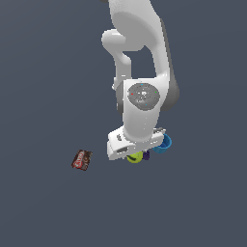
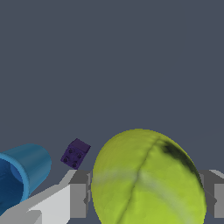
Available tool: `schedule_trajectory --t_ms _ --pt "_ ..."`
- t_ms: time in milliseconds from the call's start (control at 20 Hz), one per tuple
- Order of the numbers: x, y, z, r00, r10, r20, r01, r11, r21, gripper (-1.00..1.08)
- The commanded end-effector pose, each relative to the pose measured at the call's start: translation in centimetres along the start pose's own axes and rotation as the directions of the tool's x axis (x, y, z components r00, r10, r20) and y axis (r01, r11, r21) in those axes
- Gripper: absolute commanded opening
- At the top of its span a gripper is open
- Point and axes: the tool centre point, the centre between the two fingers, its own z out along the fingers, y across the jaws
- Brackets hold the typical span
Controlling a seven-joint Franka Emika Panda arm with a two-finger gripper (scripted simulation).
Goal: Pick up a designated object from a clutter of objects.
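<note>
The yellow-green tennis ball [image 2: 146, 175] with a dark curved mark fills the wrist view and sits between my two fingers. One grey finger [image 2: 78, 199] touches one side of the ball and the other touches the opposite side. My gripper [image 2: 148, 203] looks shut on the ball. In the exterior view the ball [image 1: 135, 157] peeks out under the white hand, and the gripper [image 1: 134, 154] is mostly hidden by the arm. Whether the ball is off the floor I cannot tell.
A blue cup [image 1: 166, 144] stands upright next to the hand; it also shows in the wrist view [image 2: 24, 173]. A tiny purple block [image 1: 146, 155] [image 2: 75, 153] lies between cup and ball. A brown-red flat packet [image 1: 82, 159] lies apart at the exterior view's left. The orange-red ball is out of view.
</note>
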Motion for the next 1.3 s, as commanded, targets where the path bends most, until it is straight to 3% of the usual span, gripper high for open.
schedule_trajectory --t_ms 0,900,1250 --pt "-0.7 1.9 -2.6 1.000 0.000 -0.002 0.000 1.000 0.000 -1.00" --pt "-5.5 15.5 -19.9 1.000 -0.001 -0.003 0.001 1.000 0.002 -1.00" --pt "-6.7 19.6 -25.0 1.000 -0.001 -0.002 0.001 1.000 0.000 -1.00"
